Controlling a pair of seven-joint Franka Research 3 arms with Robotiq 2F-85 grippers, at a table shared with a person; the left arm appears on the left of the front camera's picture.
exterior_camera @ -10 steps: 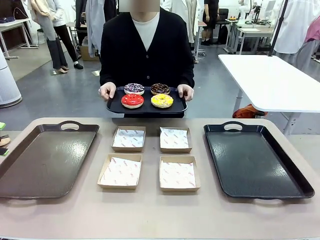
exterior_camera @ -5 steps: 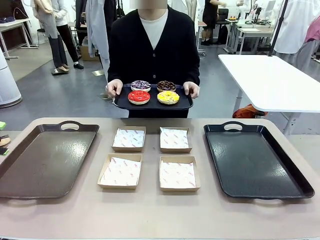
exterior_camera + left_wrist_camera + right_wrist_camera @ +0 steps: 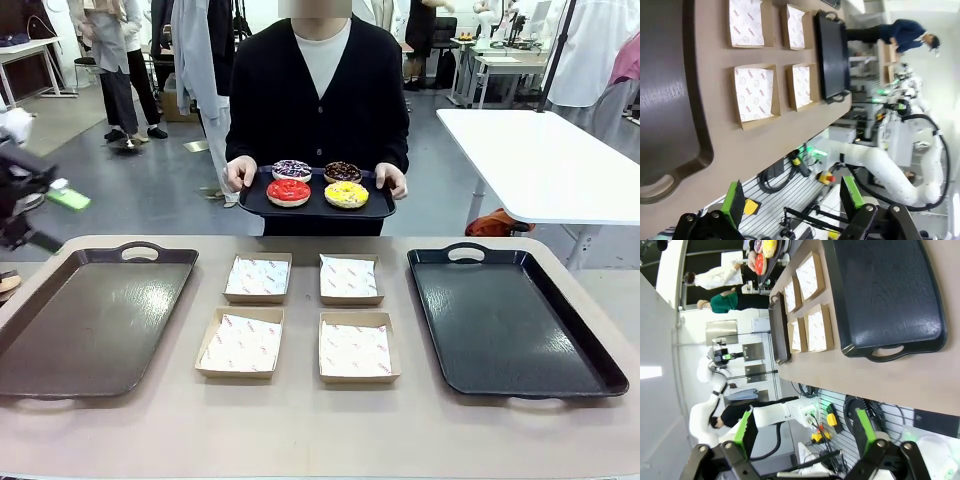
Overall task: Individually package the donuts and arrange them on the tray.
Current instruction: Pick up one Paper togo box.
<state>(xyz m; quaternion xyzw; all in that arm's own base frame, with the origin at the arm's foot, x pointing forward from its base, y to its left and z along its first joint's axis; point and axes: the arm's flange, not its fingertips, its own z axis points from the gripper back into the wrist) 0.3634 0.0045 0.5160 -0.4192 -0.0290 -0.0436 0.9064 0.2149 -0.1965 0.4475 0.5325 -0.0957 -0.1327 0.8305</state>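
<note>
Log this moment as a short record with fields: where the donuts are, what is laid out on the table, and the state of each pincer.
donuts: four donuts on a small tray, none packaged yet
holder: person at the far side, one hand at each end of the small tray
table: four paper-lined boxes in two rows of two, mid-table
flanking: brown tray on the robot's left, black tray on its right
left pincer: open, holding nothing
right pincer: open, holding nothing
</note>
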